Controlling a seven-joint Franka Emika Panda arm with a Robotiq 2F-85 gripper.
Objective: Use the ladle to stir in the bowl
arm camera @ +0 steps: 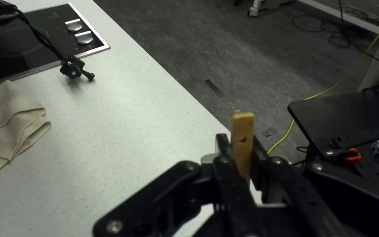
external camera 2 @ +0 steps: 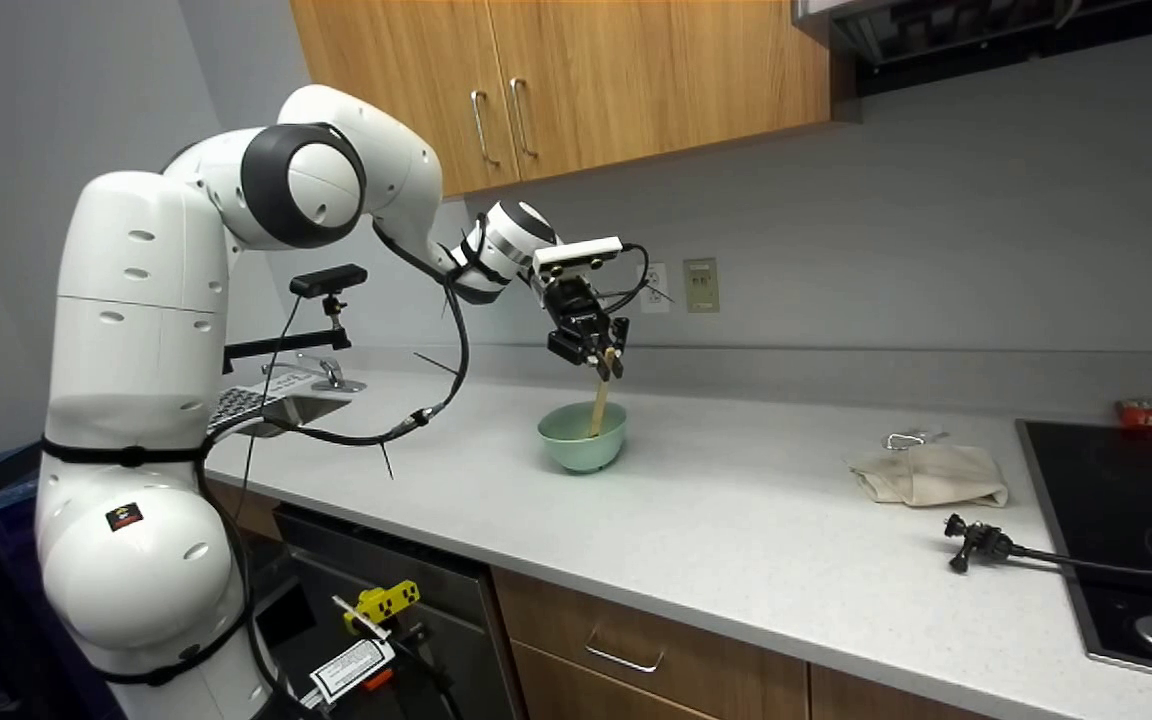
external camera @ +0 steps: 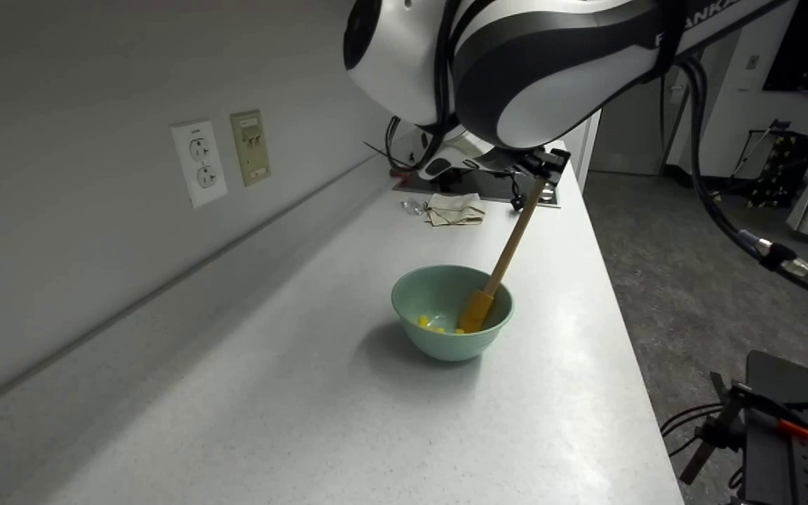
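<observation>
The pale green bowl [external camera: 446, 346] stands upright on the counter and also shows in an exterior view [external camera 2: 582, 456]. Several small yellow pieces [external camera: 423, 321] lie inside it. The ladle [external camera: 514, 238] leans in the bowl, its tan handle tilted up and its yellow blade end low inside against the side nearer the counter's front edge. Its handle shows in an exterior view [external camera 2: 599, 408] and its top end in the wrist view [arm camera: 243, 126]. My gripper [external camera: 546, 167] is above the bowl, shut on the handle's upper end, with fingers on both sides [arm camera: 240, 148]. The bowl is out of the wrist view.
A folded beige cloth [external camera 2: 931, 475] lies on the counter near a black cooktop [external camera 2: 1126, 510]. A black clamp on a flexible arm [external camera 2: 984, 545] reaches over the counter there. A sink [external camera 2: 301, 408] is at the far end. A wall with outlets [external camera: 199, 163] backs the counter [external camera: 306, 421].
</observation>
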